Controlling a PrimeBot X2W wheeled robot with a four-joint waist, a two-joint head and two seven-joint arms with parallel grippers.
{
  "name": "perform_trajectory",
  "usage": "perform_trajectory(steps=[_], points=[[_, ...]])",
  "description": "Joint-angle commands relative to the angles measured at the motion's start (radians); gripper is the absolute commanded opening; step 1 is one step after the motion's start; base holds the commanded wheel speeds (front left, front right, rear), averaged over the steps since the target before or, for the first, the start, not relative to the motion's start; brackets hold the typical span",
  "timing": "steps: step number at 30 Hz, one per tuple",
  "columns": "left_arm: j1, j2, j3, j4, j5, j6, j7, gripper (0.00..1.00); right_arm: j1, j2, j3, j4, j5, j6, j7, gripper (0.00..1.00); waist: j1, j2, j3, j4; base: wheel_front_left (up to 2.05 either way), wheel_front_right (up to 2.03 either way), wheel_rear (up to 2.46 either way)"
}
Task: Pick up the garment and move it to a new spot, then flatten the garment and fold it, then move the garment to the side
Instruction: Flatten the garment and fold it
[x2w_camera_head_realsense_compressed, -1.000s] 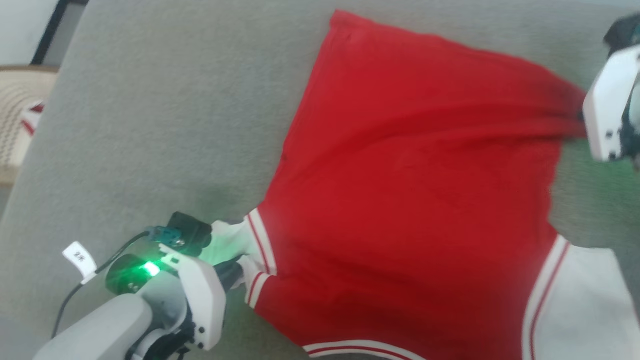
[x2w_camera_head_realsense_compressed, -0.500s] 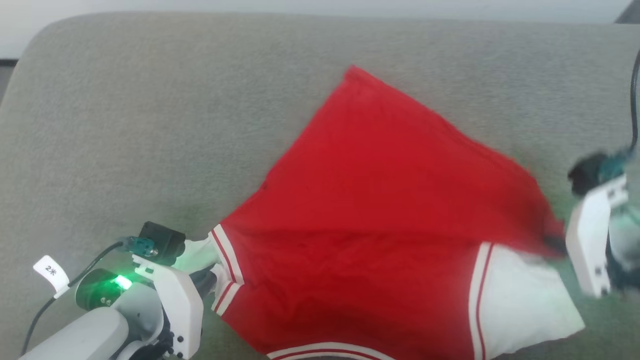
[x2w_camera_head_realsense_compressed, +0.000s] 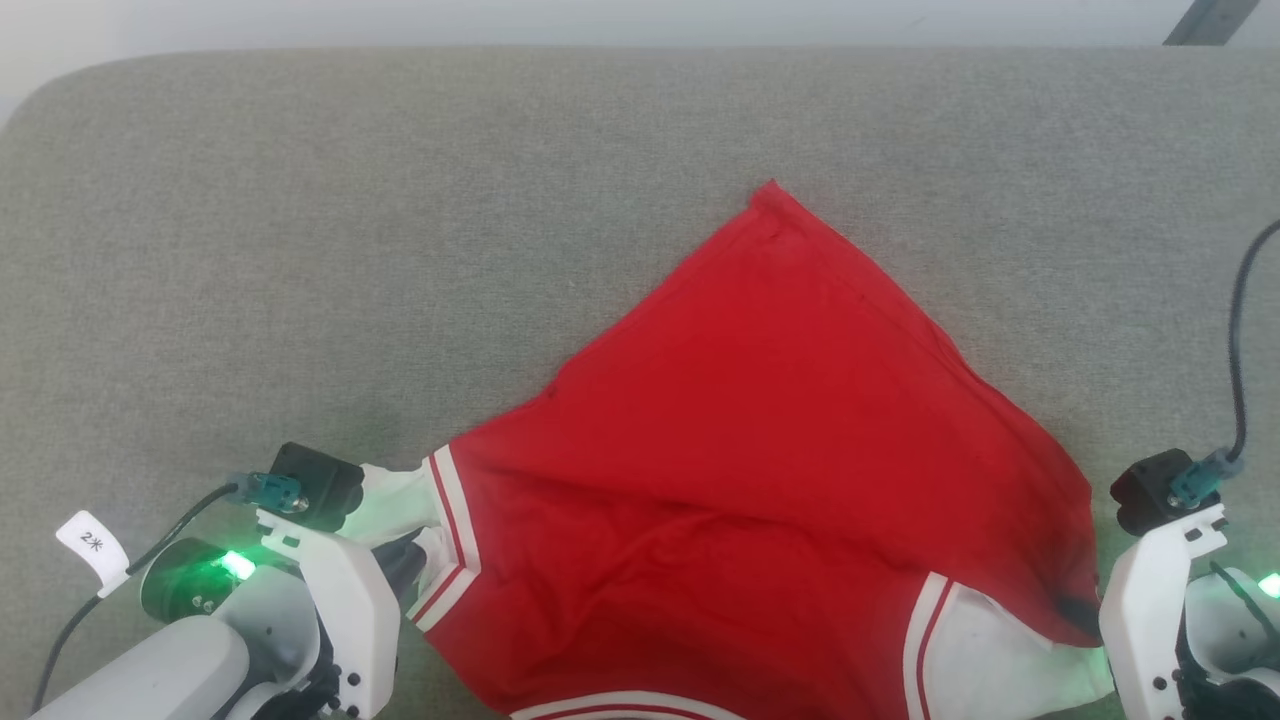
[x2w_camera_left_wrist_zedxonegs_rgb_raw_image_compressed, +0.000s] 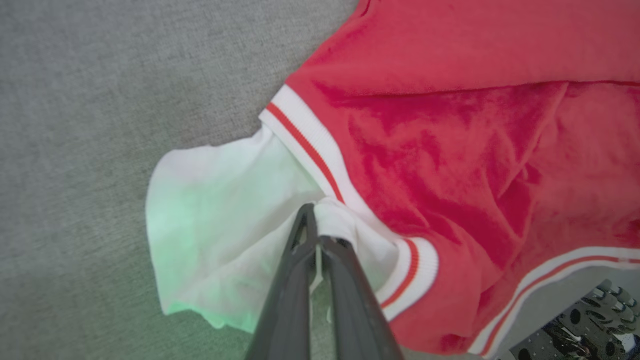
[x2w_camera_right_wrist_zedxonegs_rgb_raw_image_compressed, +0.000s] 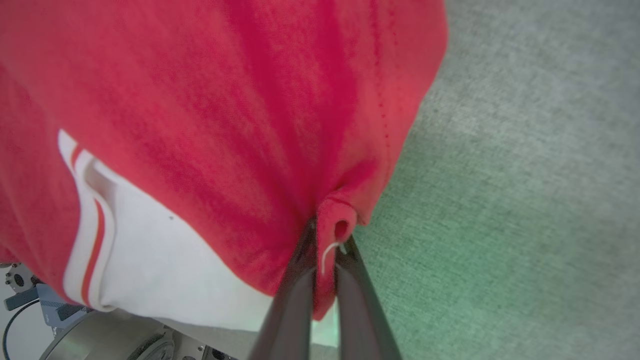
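The garment (x2w_camera_head_realsense_compressed: 760, 450), red with white sleeves and red-and-white striped trim, lies on the grey cushion with one red corner pointing toward the far edge. My left gripper (x2w_camera_head_realsense_compressed: 410, 560) at the lower left is shut on the white sleeve fabric (x2w_camera_left_wrist_zedxonegs_rgb_raw_image_compressed: 225, 220) beside the striped trim (x2w_camera_left_wrist_zedxonegs_rgb_raw_image_compressed: 310, 150); its fingers (x2w_camera_left_wrist_zedxonegs_rgb_raw_image_compressed: 300, 280) pinch a fold of cloth. At the lower right, my right gripper (x2w_camera_head_realsense_compressed: 1080, 608) is shut on a bunched red edge of the garment (x2w_camera_right_wrist_zedxonegs_rgb_raw_image_compressed: 280, 125), the fingers (x2w_camera_right_wrist_zedxonegs_rgb_raw_image_compressed: 295, 300) clamping the hem. The printed front is hidden.
The grey upholstered cushion (x2w_camera_head_realsense_compressed: 400, 250) spreads wide to the left and behind the garment, with its rounded far edge near the top. A black cable (x2w_camera_head_realsense_compressed: 1240, 330) hangs by the right wrist. Robot base parts (x2w_camera_right_wrist_zedxonegs_rgb_raw_image_compressed: 100, 335) show below the cushion's near edge.
The head view has swung, shifting the whole picture. The right gripper has carried its red edge down toward the near side, so the garment now lies lower and a corner points away.
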Motion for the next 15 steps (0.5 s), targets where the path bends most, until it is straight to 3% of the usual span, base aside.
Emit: perform_trajectory(steps=[1, 2, 15], points=[[0.002, -0.001, 0.003, 0.001, -0.015, 0.004, 0.003, 0.0, 0.036, 0.022, 0.016, 0.013, -0.011, 0.0, 0.016, 0.73, 0.0, -0.0001, -0.001, -0.002, 0.0, 0.0, 0.0], [0.002, -0.001, 0.003, 0.002, -0.015, 0.004, 0.003, 0.0, 0.034, 0.033, 0.006, 0.003, -0.019, 0.0, 0.02, 1.0, 0.0, -0.0001, -0.002, -0.004, 0.0, 0.0, 0.0], [0.004, -0.021, -0.018, 0.009, -0.005, -0.011, 0.005, 0.0, -0.075, 0.01, -0.115, -0.264, -0.078, -0.001, 0.022, 1.0, 0.0, -0.0001, -0.017, 0.035, 0.0, 0.0, 0.0]])
